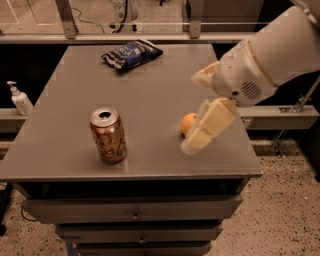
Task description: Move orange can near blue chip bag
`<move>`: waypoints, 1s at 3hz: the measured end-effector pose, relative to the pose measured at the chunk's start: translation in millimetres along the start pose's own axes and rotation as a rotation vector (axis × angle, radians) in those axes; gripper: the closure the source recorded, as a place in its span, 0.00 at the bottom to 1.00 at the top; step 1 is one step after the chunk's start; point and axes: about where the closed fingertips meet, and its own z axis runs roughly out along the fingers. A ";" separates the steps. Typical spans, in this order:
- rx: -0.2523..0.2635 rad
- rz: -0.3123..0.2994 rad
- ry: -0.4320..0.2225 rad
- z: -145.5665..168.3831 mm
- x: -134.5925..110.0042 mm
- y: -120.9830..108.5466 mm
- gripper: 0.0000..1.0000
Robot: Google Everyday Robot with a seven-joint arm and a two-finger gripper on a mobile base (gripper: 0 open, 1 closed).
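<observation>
One table point(150, 95) carrying one orange can point(108, 135), one blue chip bag point(131, 54), one orange fruit point(187, 122); one pump bottle point(20, 98) alongside; perhaps three drawers point(132, 210); my one gripper point(194, 113) over the fruit

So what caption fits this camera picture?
Gripper above the table by the round fruit; orange can upright near front, blue chip bag at back.

Robot test lab: a gray drawer cabinet point(150, 100) on a speckled floor point(280, 200), metal posts point(65, 17) and loose cables point(122, 12) at the far side, a pump bottle point(20, 99) left, the gripper point(200, 115) over the cabinet's right side.
</observation>
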 end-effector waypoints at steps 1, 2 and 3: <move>-0.080 -0.038 -0.203 52.1 -46.5 18.0 0.00; -0.130 -0.079 -0.350 92.5 -81.6 30.2 0.00; -0.152 -0.105 -0.443 124.4 -104.4 33.2 0.00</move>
